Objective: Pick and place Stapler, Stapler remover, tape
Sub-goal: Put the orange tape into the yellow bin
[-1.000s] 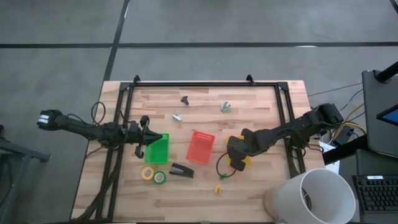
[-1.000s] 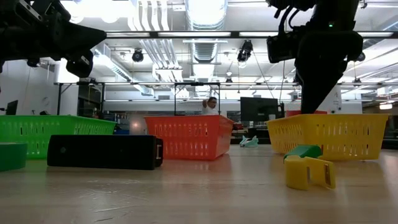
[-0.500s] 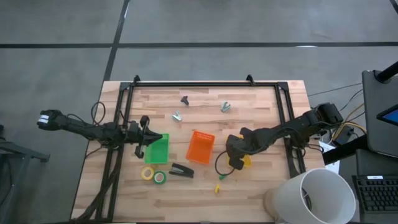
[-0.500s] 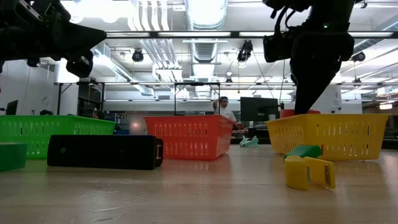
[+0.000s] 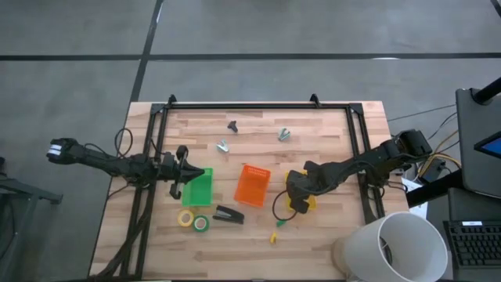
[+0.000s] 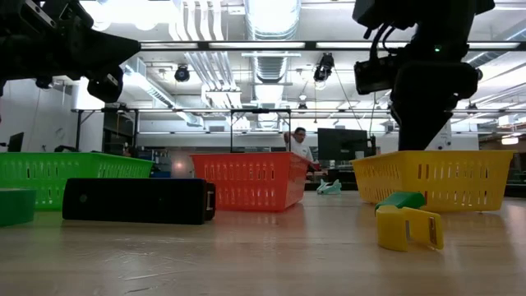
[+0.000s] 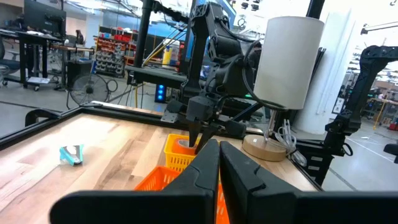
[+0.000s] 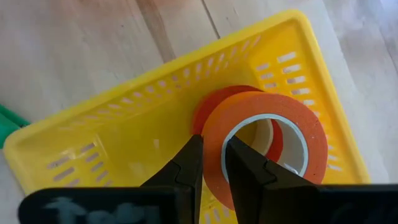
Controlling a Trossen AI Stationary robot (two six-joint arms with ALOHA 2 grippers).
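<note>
Tape rolls lie in two places. An orange roll lies flat inside the yellow bin, and the right gripper pinches its band between its fingers, which are nearly together, one inside the pale centre hole and one outside. A second, redder roll sits just beneath it, touching it. In the high view the right gripper hangs over the yellow bin on the right half of the table.

Nearest the front edge of the table lie a yellow roll and a green roll, just beside each other, with the black stapler to their right. A small yellow piece and a small green one lie near the front edge as well; what they are cannot be told.

Farther back stand the green bin and the orange bin, side by side but apart. The left gripper hangs at the green bin's left edge, fingers closed together and holding nothing, as its wrist view shows.

Toward the far edge lie two small silver objects and a small dark claw-shaped staple remover, well apart from the bins.

In the low view a person shows in the room behind the orange bin.
</note>
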